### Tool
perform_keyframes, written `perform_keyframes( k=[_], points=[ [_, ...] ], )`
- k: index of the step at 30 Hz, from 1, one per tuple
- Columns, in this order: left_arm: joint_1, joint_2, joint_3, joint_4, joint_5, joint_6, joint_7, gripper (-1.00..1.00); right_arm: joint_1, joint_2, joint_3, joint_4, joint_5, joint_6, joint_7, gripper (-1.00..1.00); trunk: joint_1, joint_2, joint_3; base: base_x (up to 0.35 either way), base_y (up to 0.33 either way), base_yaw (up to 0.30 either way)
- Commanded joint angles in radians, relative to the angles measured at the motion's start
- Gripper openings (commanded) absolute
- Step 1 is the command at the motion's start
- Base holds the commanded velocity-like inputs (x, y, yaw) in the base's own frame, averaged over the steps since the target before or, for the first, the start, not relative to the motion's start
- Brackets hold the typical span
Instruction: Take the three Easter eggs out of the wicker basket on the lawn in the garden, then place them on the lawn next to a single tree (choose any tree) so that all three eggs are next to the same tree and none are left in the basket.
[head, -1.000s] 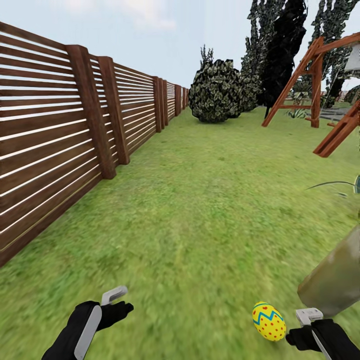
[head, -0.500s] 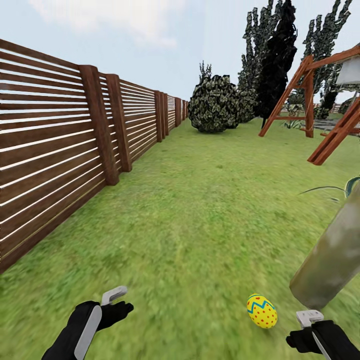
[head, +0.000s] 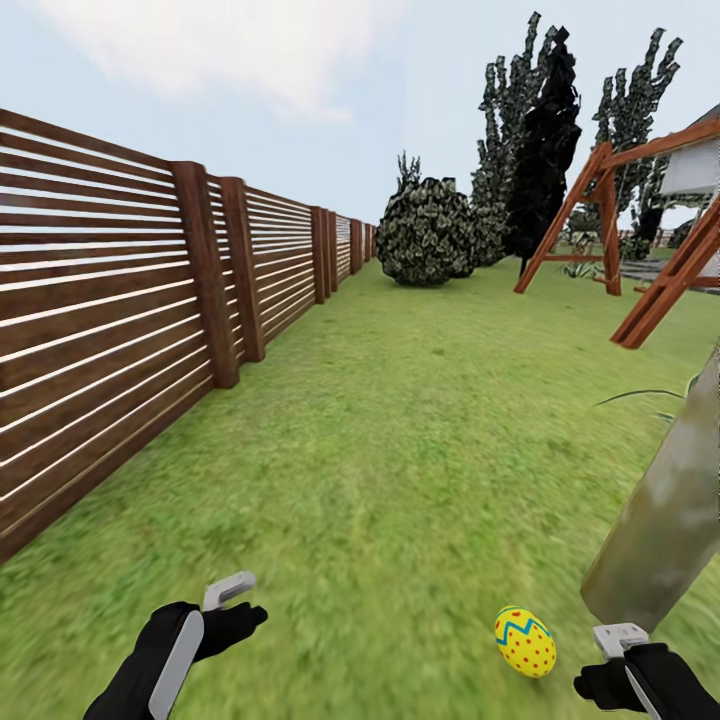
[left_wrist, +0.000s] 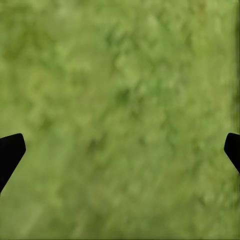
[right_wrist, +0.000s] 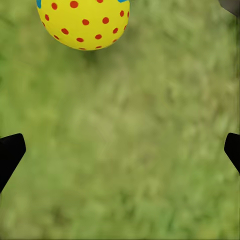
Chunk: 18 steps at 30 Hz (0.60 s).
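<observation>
The lawn (head: 400, 430) runs from a slatted fence (head: 120, 300) on the left to a bush (head: 428, 232) and swing frame (head: 640, 230) far off. A pale tree (head: 665, 510) trunk rises at the right. One egg (head: 525, 641) lies on the grass near its foot, just beside the right gripper (head: 622, 640). Both the left gripper (head: 228, 592) and the right have their fingers spread wide, holding nothing.

Lawn (head: 400, 450) with Easter egg (head: 525, 641)
</observation>
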Motion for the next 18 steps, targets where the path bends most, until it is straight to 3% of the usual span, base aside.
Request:
perform_keyframes(
  k=[1,18],
  points=[
    [0.0,-0.001,0.002,-0.001,0.011,0.005,0.009,1.0,0.0,0.0,-0.003,-0.001,0.01,0.004,0.008,1.0,-0.001,0.0,0.003,0.0,0.0,0.0],
    [0.0,-0.001,0.003,-0.001,0.011,0.005,0.009,1.0,0.0,0.0,-0.003,-0.001,0.01,0.004,0.008,1.0,-0.008,0.004,0.069,0.0,0.0,0.0]
  ],
)
